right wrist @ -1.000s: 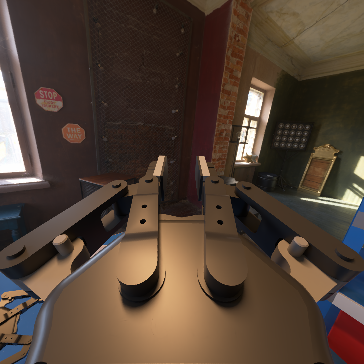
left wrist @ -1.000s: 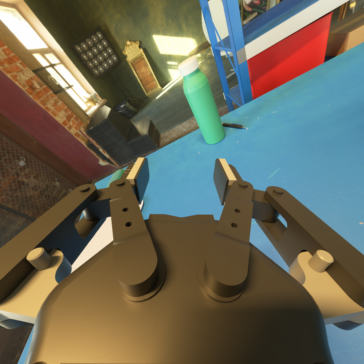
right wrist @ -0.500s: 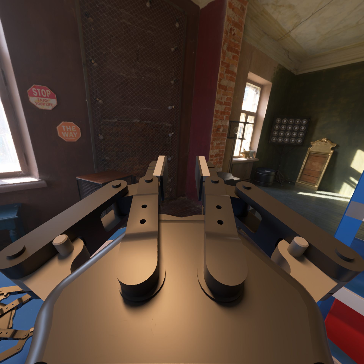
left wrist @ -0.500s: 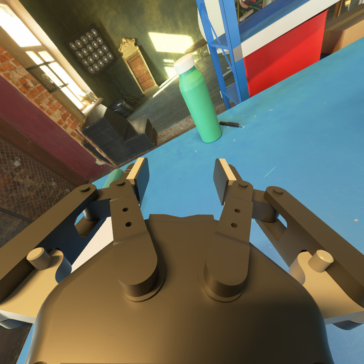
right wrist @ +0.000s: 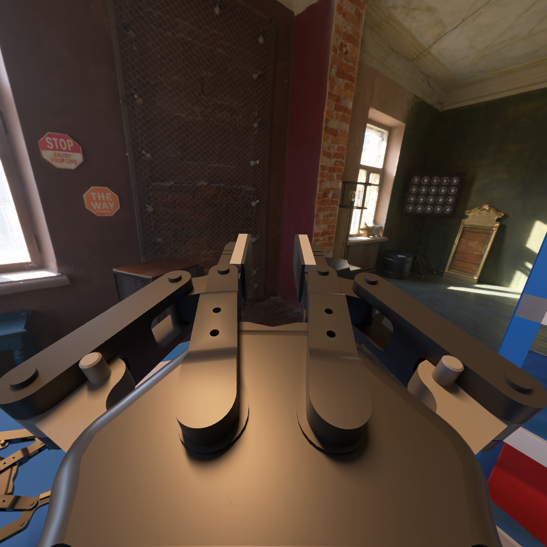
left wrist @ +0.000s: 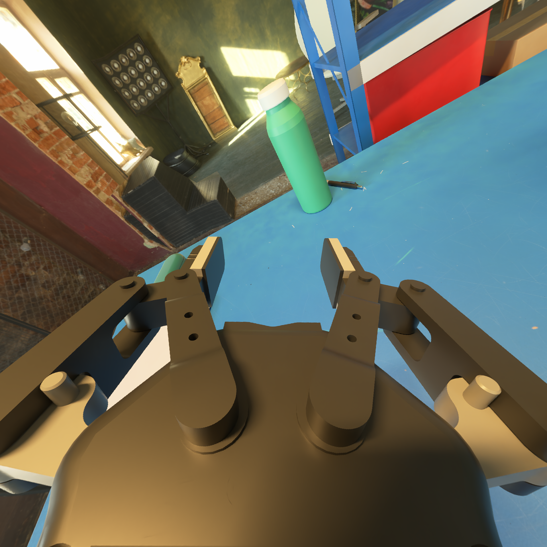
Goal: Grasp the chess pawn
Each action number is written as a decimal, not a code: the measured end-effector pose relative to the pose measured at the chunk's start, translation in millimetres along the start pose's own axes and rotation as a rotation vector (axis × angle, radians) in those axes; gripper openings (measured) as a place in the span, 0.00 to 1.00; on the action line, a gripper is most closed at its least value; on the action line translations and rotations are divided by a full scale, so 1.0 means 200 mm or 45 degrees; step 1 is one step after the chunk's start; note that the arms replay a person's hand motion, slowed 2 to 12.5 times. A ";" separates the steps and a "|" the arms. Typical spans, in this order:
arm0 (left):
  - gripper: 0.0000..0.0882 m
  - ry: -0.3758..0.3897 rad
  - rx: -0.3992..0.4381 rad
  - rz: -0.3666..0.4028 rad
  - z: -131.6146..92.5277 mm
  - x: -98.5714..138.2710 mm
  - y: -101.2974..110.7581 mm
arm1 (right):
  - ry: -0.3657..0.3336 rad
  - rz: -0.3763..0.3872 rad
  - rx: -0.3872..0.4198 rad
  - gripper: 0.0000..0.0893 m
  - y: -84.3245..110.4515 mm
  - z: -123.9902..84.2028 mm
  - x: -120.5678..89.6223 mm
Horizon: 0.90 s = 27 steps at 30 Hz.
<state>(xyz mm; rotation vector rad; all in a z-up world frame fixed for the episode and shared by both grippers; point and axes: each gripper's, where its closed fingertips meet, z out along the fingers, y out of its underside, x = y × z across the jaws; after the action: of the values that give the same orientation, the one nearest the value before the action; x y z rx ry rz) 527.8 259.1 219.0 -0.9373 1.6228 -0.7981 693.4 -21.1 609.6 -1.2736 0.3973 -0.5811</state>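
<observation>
Left end effector stays spread over the blue table, moving a bit closer to the green bottle. Right end effector stays half-spread, pointing at the wall, swinging right. Can't see the pawn anywhere.

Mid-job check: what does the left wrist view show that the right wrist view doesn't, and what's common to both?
Only the left wrist view: the upright green bottle with a white cap, a dark pen lying beside it on the blue table, and the open left gripper.

Only the right wrist view: two octagonal wall signs, and the right gripper, its fingers narrowly apart.

Both: the gold-framed mirror. No chess pawn appears in either.
</observation>
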 end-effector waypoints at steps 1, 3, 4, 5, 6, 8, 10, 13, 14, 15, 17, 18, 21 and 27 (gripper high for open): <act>0.66 0.001 0.000 0.000 0.00 0.00 0.00 | 0.001 0.001 0.001 0.29 0.00 0.00 0.00; 0.66 0.003 0.000 0.000 0.00 0.00 0.00 | 0.003 0.002 0.003 0.29 0.01 0.00 0.01; 0.66 0.005 0.000 0.000 0.00 0.01 0.00 | 0.004 0.003 0.004 0.29 0.01 -0.01 0.01; 0.66 0.006 0.000 0.000 0.00 0.01 0.00 | 0.004 0.004 0.005 0.29 0.01 -0.01 0.02; 0.66 0.007 0.000 0.000 0.00 0.01 0.00 | 0.004 0.004 0.005 0.29 0.01 -0.01 0.02; 0.66 0.008 0.000 0.001 0.00 0.01 0.00 | 0.004 0.006 0.007 0.29 0.02 -0.01 0.03; 0.66 0.009 0.000 0.002 0.00 0.01 0.00 | 0.003 0.007 0.007 0.29 0.02 -0.01 0.03; 0.66 0.010 0.000 0.004 0.00 0.01 0.00 | 0.001 0.009 0.008 0.29 0.03 -0.01 0.04; 0.66 0.009 -0.001 0.005 0.00 0.01 0.00 | 0.001 0.008 0.009 0.29 0.03 -0.01 0.04; 0.66 0.009 -0.001 0.006 0.00 0.01 0.00 | 0.000 0.008 0.009 0.29 0.03 -0.01 0.04; 0.66 0.008 -0.001 0.009 0.00 0.02 0.00 | 0.000 0.007 0.011 0.29 0.04 -0.01 0.05; 0.66 0.008 -0.002 0.010 0.00 0.02 0.00 | 0.000 0.007 0.012 0.29 0.04 -0.01 0.05; 0.66 0.007 -0.004 0.015 0.01 0.02 0.00 | 0.000 0.008 0.015 0.29 0.05 -0.01 0.06; 0.66 0.008 -0.010 0.024 0.01 0.03 0.01 | -0.008 0.020 0.018 0.29 0.06 -0.01 0.07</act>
<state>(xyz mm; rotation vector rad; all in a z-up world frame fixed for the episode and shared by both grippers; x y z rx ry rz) 529.0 255.3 215.0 -0.9247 1.6386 -0.7832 705.0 -29.1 597.5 -1.2575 0.3971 -0.5655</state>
